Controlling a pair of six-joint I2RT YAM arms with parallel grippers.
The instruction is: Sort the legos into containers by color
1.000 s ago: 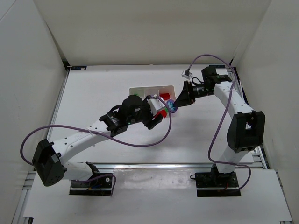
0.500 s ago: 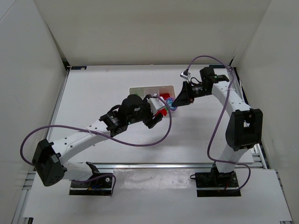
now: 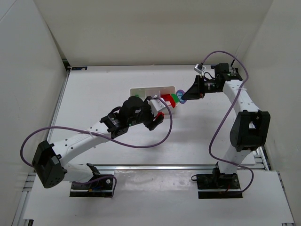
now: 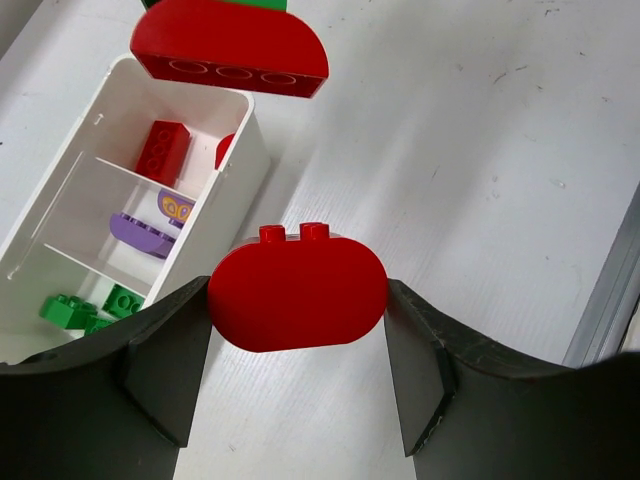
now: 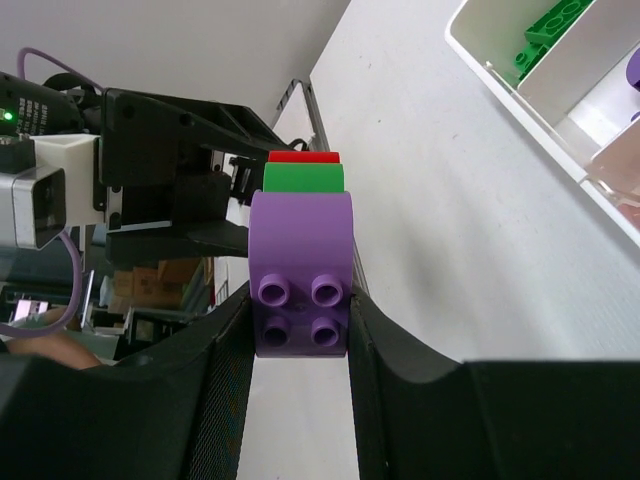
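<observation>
I see my left gripper [image 4: 298,303] with its jaws a good way apart, because a fat red round brick [image 4: 298,290] fills the gap between them. Both black fingers [image 4: 165,370] press on its sides, and its two little studs point up. It sits in the lower middle of the left wrist view, over the bare white table [image 4: 480,150]. My right gripper [image 5: 300,345] has its jaws much closer together, pinched on a stack [image 5: 300,240] of three bricks. The fingers squeeze the purple brick [image 5: 300,270] at the near end. A green layer [image 5: 303,178] comes next, and a red layer [image 5: 303,156] is at the far end. In the top view this stack [image 3: 175,97] is just beside the right end of the white tray [image 3: 141,89], near the middle of the frame. In the left wrist view the tray [image 4: 240,160] is at the upper left. Its top box holds a red brick [image 4: 162,152], its middle box holds a purple piece [image 4: 148,232], and its bottom box holds green bricks [image 4: 78,310]. The stack's red underside hangs at the top edge of that view, and I cannot tell if it touches the tray.
</observation>
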